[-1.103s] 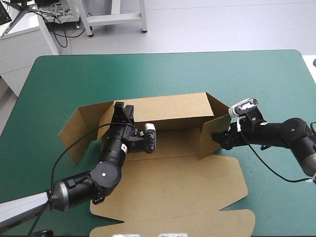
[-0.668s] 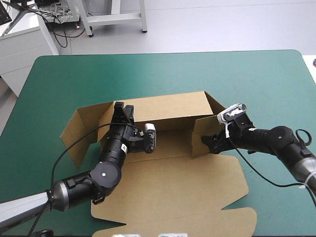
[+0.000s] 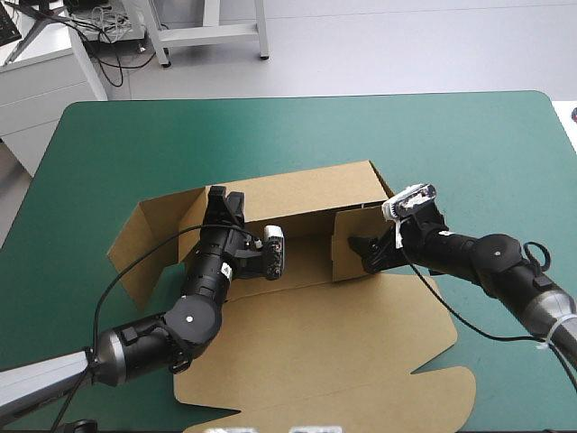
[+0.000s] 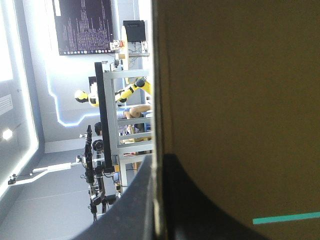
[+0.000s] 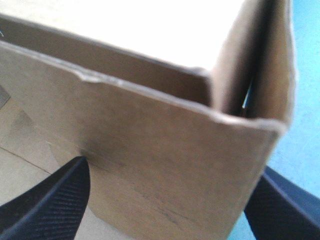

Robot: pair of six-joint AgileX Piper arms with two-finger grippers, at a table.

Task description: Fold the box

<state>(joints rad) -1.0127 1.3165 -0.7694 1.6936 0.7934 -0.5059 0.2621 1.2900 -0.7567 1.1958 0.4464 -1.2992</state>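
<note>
The brown box [image 3: 315, 343] lies in the middle of the table, its lid flat toward the near edge. Its back wall [image 3: 306, 194] stands raised. My left gripper [image 3: 223, 200] is at that wall's left end, shut on its top edge, and in the left wrist view the board [image 4: 235, 100] runs between the left gripper [image 4: 159, 160] fingers. The left side flap [image 3: 149, 234] is splayed outward. My right gripper [image 3: 365, 248] is open and presses against the outside of the right side flap [image 3: 347, 242], which is swung inward. That flap [image 5: 165, 135] fills the right wrist view ahead of the right gripper [image 5: 174, 169].
The teal-green cover [image 3: 270, 135] stretches wide beyond the box toward the far edge and on the right. The lid's front edge [image 3: 361, 401] reaches close to the table's near edge.
My right gripper has moved left, swinging the right side flap inward across the box's floor. The flat lid has shifted slightly. The left arm has not moved.
</note>
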